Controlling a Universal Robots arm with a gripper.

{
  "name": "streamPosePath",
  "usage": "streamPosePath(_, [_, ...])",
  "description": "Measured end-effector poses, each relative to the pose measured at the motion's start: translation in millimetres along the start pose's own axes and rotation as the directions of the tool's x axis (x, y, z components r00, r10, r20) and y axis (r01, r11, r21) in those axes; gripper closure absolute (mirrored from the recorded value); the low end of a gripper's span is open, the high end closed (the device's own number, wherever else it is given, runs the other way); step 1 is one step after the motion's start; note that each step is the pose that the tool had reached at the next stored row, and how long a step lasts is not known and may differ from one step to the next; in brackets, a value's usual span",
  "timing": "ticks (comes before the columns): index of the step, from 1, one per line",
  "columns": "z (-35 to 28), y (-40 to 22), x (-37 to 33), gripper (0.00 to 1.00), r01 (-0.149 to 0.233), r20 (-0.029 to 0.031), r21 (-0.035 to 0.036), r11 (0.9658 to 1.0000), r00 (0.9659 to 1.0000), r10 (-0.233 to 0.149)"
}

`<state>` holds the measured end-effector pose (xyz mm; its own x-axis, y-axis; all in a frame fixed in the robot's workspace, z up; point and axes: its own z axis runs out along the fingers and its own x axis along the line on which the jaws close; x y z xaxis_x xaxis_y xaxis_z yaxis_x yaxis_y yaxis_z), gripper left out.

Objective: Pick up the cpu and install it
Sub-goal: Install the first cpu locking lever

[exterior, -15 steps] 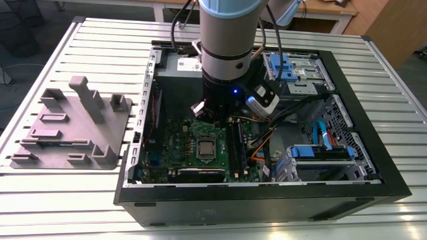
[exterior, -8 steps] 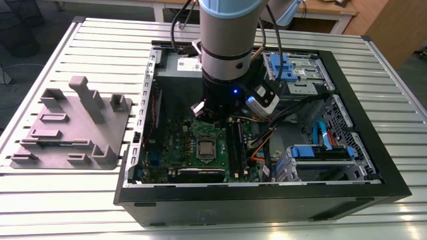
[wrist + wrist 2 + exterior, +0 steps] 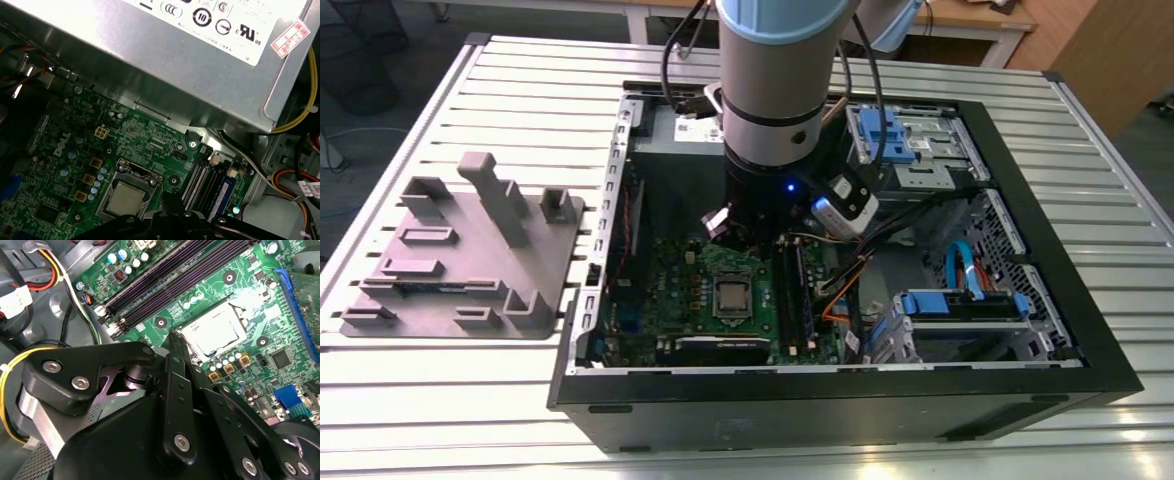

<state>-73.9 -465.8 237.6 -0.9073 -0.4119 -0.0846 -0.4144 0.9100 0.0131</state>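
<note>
Already the cpu [image 3: 124, 200] is seated in the socket [image 3: 131, 172] on the board [image 3: 240, 270]; the gripper [image 3: 175, 342] is held above, fingers closed and empty. Pins could be bent if it is pressed askew.

A white label [image 3: 210, 20] with black print and round approval marks is seen on the grey metal power supply [image 3: 200, 75] in the first wrist view. A small red and white sticker [image 3: 292, 37] is stuck near the corner of this label. A white logo [image 3: 59, 145] is printed on the green motherboard [image 3: 135, 135], and small white markings are spread over it. A white tag [image 3: 310, 189] with black print is fixed on a cable. In the exterior view, a white label [image 3: 694, 128] is seen on the power supply; its print cannot be made out.
</note>
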Motion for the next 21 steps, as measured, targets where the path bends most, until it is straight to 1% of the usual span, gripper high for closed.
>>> streamPosePath(6, [4.4, -1.8, 1.3, 0.89, 0.000, -0.0014, 0.0029, 1.0000, 1.0000, 0.000])
streamPosePath(12, [4.7, -1.8, 1.3, 0.89, 0.000, -0.0013, 0.0029, 1.0000, 1.0000, 0.000])
streamPosePath(21, [8.2, -3.3, 2.4, 0.89, 0.000, -0.0014, 0.0031, 1.0000, 1.0000, 0.000])
